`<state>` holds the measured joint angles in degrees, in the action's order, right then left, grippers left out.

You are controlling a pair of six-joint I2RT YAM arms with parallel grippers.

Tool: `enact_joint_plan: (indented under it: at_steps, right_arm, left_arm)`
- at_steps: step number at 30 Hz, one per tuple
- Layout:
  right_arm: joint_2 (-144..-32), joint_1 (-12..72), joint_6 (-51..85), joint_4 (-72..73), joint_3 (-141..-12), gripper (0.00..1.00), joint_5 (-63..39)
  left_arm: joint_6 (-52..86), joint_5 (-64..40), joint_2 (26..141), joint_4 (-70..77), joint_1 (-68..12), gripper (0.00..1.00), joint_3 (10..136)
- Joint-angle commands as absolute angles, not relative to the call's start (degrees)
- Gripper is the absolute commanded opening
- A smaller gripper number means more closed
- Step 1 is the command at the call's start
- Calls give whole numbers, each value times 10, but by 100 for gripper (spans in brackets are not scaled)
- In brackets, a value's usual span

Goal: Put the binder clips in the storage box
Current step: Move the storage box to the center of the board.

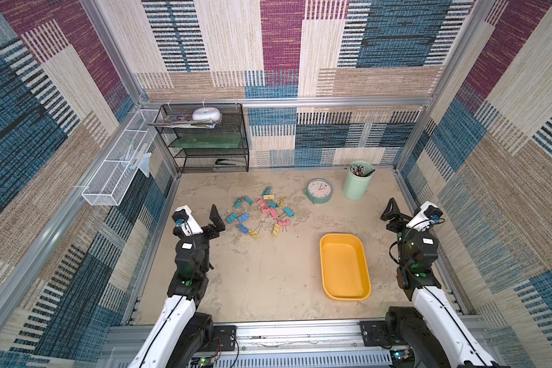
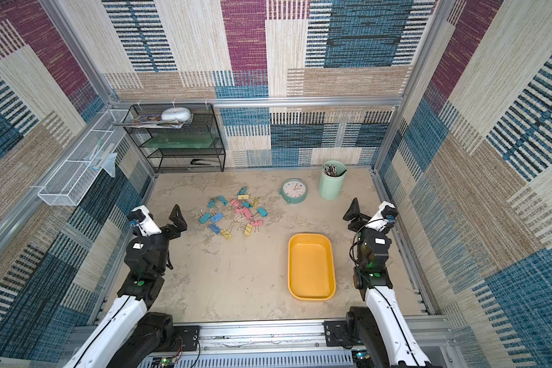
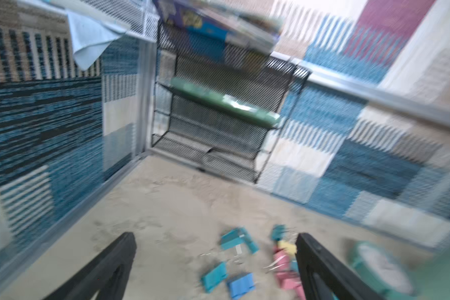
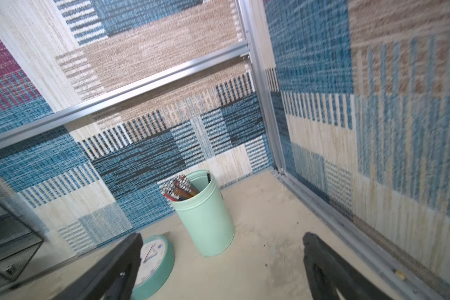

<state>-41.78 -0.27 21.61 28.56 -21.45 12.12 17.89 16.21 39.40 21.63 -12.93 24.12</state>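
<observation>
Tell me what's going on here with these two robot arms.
The arms are set to tidy the binder clips into the yellow storage box, but nothing has gone in yet. All the clips lie in a loose pile on the table, and the box is empty. The left gripper is open and empty, held well above the table to the left of the pile and pointed at the back wall. The right gripper is also open and empty, off by the side wall, facing a green pen cup and a clock.

The binder clips are pink, yellow, blue and teal, the storage box yellow-orange, the pen cup mint-green.
</observation>
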Motion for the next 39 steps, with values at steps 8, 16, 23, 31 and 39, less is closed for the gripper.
enact_joint_plan:
  at_steps: [8, 16, 23, 31, 39]
  right_arm:
    - [-464, -2, 270, 52, -304, 100, -207]
    - [-413, -2, 314, -37, -353, 100, -178]
    - [-345, -2, 353, -66, -360, 100, -160]
    - [-338, -2, 347, -88, -362, 100, -177]
    - [-361, -2, 361, -59, -355, 99, -174]
  left_arm:
    - [-26, -40, 836, -94, -496, 91, 616]
    - [-161, -159, 1191, -276, -533, 96, 981]
    - [-172, -109, 1349, -333, -539, 88, 1174]
    - [-61, -97, 1356, -297, -540, 15, 1169]
    - [193, 56, 1159, -142, -551, 0, 860]
